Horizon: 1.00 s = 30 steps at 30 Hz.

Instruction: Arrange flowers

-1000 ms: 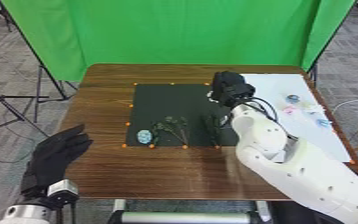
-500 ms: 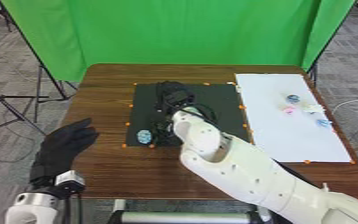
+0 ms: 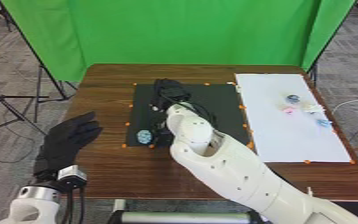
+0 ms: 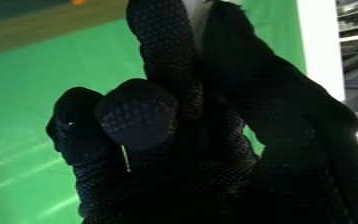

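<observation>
My right hand is over the black mat, left of its middle, and its arm covers part of the green stems. In the right wrist view my right hand has curled fingers, and a whitish thing is pinched between a fingertip and the thumb. A light blue flower lies at the mat's near left corner. On the white sheet are a blue flower, a pink one, a white one and a pale blue one. My left hand is open beside the table's left edge.
The brown wooden table carries the mat and the sheet side by side, with small orange markers along their edges. A green backdrop stands behind the table, with stand legs on the floor at the left.
My right hand has swung left across the mat from its right side, then shifted slightly farther away. My left hand has moved a little to the right and away from the robot.
</observation>
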Motion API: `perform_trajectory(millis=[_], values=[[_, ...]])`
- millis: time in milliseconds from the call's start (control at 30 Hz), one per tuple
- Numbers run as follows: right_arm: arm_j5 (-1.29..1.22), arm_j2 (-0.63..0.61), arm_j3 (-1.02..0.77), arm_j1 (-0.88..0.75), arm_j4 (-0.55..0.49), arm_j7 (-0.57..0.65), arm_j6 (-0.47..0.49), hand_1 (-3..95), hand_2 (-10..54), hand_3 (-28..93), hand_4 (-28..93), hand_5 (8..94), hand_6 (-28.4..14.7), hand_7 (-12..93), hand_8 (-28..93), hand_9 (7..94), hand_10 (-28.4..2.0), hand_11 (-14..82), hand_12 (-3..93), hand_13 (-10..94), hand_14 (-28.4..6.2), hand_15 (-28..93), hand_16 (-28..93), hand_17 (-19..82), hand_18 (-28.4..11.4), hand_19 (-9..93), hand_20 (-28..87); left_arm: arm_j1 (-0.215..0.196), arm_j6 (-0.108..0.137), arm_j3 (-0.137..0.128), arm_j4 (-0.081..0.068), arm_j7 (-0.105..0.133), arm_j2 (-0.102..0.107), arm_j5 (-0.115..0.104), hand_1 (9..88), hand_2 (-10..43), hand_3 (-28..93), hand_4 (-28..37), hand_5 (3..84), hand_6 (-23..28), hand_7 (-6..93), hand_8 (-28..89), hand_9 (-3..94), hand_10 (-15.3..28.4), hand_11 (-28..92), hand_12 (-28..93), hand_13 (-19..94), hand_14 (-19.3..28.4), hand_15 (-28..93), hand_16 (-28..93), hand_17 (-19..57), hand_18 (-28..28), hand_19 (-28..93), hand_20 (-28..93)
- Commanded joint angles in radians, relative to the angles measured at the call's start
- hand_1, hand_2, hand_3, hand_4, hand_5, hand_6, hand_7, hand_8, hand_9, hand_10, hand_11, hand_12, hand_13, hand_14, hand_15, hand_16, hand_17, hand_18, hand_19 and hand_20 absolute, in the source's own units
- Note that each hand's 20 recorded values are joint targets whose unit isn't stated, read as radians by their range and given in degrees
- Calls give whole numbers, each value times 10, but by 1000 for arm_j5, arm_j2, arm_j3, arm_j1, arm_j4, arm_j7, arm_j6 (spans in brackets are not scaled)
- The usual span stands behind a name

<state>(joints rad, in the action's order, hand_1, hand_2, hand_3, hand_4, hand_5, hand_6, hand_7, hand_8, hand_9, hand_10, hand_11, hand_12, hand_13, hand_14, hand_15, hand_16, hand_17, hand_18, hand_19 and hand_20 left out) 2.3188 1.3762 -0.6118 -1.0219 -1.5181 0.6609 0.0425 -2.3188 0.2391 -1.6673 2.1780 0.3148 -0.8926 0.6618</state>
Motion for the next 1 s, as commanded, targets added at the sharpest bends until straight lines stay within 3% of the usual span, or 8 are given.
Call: perform_trajectory(millis=[33, 133, 167, 433, 633, 700, 1000], values=[[44, 50, -37, -54, -6, -29, 68, 481, -64, 743, -283, 761, -30, 217, 49, 828, -108, 316, 257, 774, -54, 754, 217, 537, -167, 932, 415, 23, -13, -12, -5, -9, 10, 5, 268, 47, 825, -201, 439, 130, 203, -108, 385, 224, 400, 112, 250, 278, 646, -142, -97, 217, 604, 64], [36, 53, -44, -62, -29, 3, 80, 461, -68, 741, -283, 753, -32, 215, 45, 819, -113, 330, 240, 771, -56, 757, 215, 536, -166, 932, 416, 33, -19, -6, -8, -13, 10, 8, 268, 47, 824, -202, 439, 129, 204, -108, 385, 224, 401, 112, 250, 278, 646, -142, -97, 217, 604, 64], [-14, 20, 32, -37, -10, 28, 14, 456, -66, 741, -283, 752, -32, 213, 43, 815, -115, 335, 230, 770, -56, 758, 215, 534, -166, 932, 416, 33, -17, -5, -9, -13, 12, 7, 268, 47, 825, -201, 439, 129, 204, -108, 385, 224, 401, 112, 250, 277, 646, -142, -97, 217, 604, 64], [-18, 36, 23, -21, -1, 33, 20, 413, -65, 741, -283, 741, -32, 203, 15, 799, -123, 349, 208, 760, -60, 761, 213, 524, -166, 932, 413, 44, -18, 0, -7, -28, 7, 14, 268, 47, 824, -202, 439, 129, 204, -108, 385, 224, 401, 113, 250, 277, 646, -142, -97, 217, 604, 64], [-24, 27, 55, 0, -3, 46, -30, 382, -72, 763, -283, 719, -36, 204, -107, 780, -129, 341, 195, 749, -64, 762, 211, 517, -166, 932, 408, 47, -23, 4, -14, -19, 13, 10, 269, 48, 823, -201, 439, 130, 203, -108, 385, 224, 401, 113, 251, 277, 646, -142, -97, 217, 604, 64], [-17, 34, 46, -1, -1, 49, -14, 375, -77, 761, -283, 712, -39, 202, -114, 774, -132, 333, 192, 746, -64, 762, 210, 514, -166, 932, 405, 50, -29, 2, -13, -29, 6, 16, 268, 48, 823, -201, 439, 130, 203, -108, 386, 224, 401, 113, 250, 277, 646, -142, -97, 217, 604, 64], [-25, 34, 50, 4, -3, 46, -10, 363, -92, 767, -283, 699, -46, 198, -113, 761, -136, 327, 189, 741, -66, 763, 203, 510, -165, 932, 395, 44, -25, 2, -13, -21, 10, 12, 269, 47, 824, -201, 439, 130, 202, -107, 385, 224, 402, 112, 251, 277, 646, -142, -97, 217, 604, 65]])
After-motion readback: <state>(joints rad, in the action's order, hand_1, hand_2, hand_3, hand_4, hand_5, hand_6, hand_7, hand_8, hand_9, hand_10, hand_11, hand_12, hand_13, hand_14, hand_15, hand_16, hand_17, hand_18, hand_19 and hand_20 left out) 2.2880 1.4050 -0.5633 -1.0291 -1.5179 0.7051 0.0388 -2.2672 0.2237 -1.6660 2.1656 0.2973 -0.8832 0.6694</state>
